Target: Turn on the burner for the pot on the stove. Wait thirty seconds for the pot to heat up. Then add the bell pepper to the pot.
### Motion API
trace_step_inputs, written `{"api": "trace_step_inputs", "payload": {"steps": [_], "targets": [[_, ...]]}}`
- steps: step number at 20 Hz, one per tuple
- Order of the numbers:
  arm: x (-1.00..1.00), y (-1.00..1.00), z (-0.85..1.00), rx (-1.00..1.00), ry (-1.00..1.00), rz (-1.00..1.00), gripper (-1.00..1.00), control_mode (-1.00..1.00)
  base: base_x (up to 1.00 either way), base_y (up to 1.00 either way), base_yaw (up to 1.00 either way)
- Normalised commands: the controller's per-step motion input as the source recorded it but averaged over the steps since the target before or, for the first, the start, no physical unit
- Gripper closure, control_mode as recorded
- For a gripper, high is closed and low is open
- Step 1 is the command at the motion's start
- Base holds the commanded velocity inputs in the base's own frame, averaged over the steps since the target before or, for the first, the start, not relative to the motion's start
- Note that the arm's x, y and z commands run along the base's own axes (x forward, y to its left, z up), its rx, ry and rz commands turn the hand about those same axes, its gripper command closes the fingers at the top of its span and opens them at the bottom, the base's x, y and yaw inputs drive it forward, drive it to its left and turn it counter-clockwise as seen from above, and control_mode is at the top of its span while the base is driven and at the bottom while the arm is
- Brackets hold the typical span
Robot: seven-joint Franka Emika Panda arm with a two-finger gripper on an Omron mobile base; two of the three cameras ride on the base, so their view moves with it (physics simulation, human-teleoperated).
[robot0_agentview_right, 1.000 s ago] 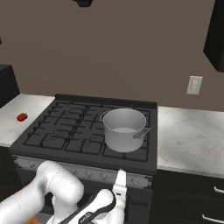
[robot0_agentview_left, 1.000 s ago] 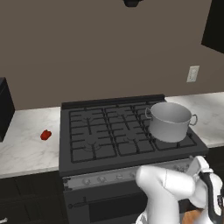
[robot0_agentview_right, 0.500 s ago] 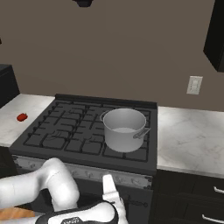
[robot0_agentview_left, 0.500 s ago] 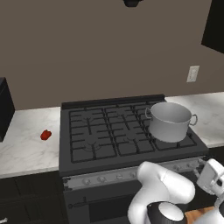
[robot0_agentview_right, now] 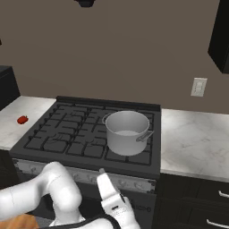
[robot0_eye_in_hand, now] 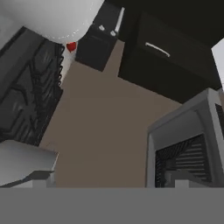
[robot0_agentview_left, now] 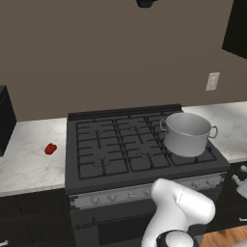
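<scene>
Arm swung slightly higher since earlier | one pot [robot0_agentview_left: 187, 133] | one bell pepper [robot0_agentview_left: 50, 149] | gripper wide, empty

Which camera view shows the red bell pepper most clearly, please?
The left base view shows it best: the bell pepper lies in plain sight on the white counter, left of the stove. In the right base view it is a smaller spot near the left edge. In the hand view it is a tiny red patch, partly hidden.

pot [robot0_agentview_left: 187, 133] blocking right rear grates, left stove [robot0_agentview_left: 111, 144] grates open
</scene>
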Motion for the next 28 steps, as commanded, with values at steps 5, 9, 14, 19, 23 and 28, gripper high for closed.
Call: {"api": "trace_step_inputs", "payload": {"steps": [5, 9, 14, 19, 23, 28], "targets": [[-0.18, 0.00, 1.00, -0.08, -0.06, 0.08, -1.00, -1.00, 0.00, 0.00, 0.00], [-0.13, 0.00, 0.88, -0.07, -0.02, 0.05, -1.00, -1.00, 0.00, 0.00, 0.00], [-0.09, 0.05, 0.75, -0.07, -0.01, 0.03, -1.00, -1.00, 0.00, 0.00, 0.00], [0.00, 0.66, 0.74, -0.04, 0.01, 0.00, -1.00, -1.00, 0.00, 0.00, 0.00], [0.02, 1.00, 0.71, 0.00, 0.06, 0.00, -1.00, -1.00, 0.00, 0.00, 0.00], [0.15, 0.99, 0.44, 0.08, 0.14, 0.00, -1.00, -1.00, 0.00, 0.00, 0.00]]}}
